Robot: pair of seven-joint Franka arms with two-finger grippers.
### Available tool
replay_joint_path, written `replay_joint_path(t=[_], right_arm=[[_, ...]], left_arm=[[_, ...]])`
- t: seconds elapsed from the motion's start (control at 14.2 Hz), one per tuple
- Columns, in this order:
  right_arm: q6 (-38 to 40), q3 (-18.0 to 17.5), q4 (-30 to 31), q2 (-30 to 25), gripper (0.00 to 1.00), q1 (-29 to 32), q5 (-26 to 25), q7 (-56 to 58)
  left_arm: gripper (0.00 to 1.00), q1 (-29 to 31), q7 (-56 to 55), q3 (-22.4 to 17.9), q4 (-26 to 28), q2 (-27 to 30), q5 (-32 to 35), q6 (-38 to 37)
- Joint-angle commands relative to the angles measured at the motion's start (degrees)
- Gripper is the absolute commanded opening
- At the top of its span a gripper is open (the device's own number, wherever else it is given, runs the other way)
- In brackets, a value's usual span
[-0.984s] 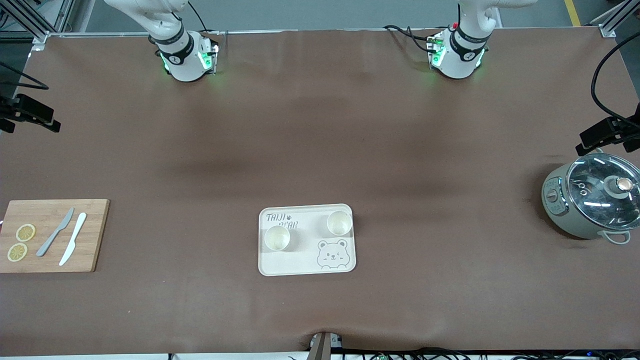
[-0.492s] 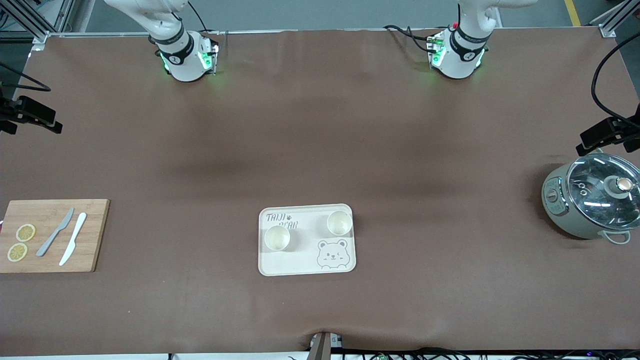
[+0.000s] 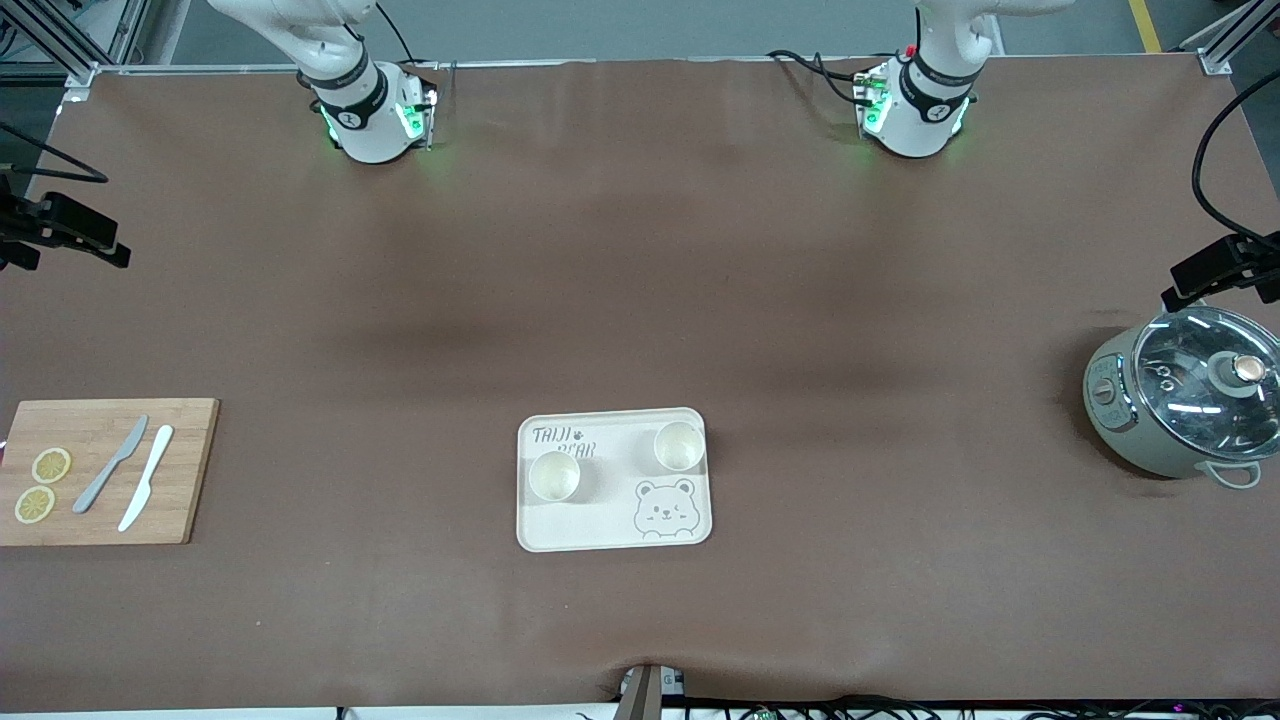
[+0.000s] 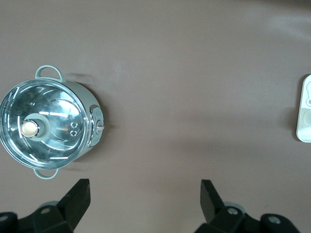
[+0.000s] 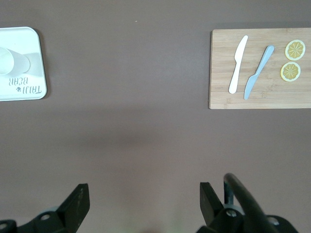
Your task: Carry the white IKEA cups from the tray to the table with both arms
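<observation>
Black left pincer (right pincer too) wide open, empty.

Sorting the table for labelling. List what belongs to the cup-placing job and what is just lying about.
Job:
- cup on the tray's right-arm side
- cup on its left-arm side
- tray
- left gripper, open over bare table beside the pot
- right gripper, open over bare table

Lying about:
- pot
- board
- grey knife
- white knife
- lemon slices

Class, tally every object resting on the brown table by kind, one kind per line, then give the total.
Cups: 2
Tray: 1
Cutting board: 1
Knives: 2
Lemon slices: 2
Pot: 1
Total: 9
</observation>
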State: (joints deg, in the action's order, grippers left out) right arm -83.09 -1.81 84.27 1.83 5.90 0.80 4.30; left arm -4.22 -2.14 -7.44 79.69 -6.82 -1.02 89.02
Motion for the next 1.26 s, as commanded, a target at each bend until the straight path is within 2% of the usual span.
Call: replay_joint_path(t=[0.0, 0.7, 0.84, 1.19], right_arm=[[-0.1, 0.0, -0.4, -0.4, 1.00, 0.1, 0.3, 0.4], [0.3, 0.0, -0.4, 0.1, 1.00, -0.3, 0.1, 0.6], [-0.3, 0.0, -0.9, 0.1, 1.00, -0.2, 0.4, 0.6], [-4.5, -0.1, -2.0, 0.7, 1.00, -4.7, 0.9, -2.4]], left_arm=[[1.00, 0.6, -0.1, 0.0, -1.1, -0.9, -0.9, -0.5], [1.00, -4.0, -5.0, 1.9, -1.1, -10.9, -1.4, 0.2], [1.00, -4.0, -5.1, 1.9, -1.1, -12.6, -4.4, 0.4], [1.00, -7.3, -9.8, 1.9, -1.1, -15.6, -6.9, 5.4]])
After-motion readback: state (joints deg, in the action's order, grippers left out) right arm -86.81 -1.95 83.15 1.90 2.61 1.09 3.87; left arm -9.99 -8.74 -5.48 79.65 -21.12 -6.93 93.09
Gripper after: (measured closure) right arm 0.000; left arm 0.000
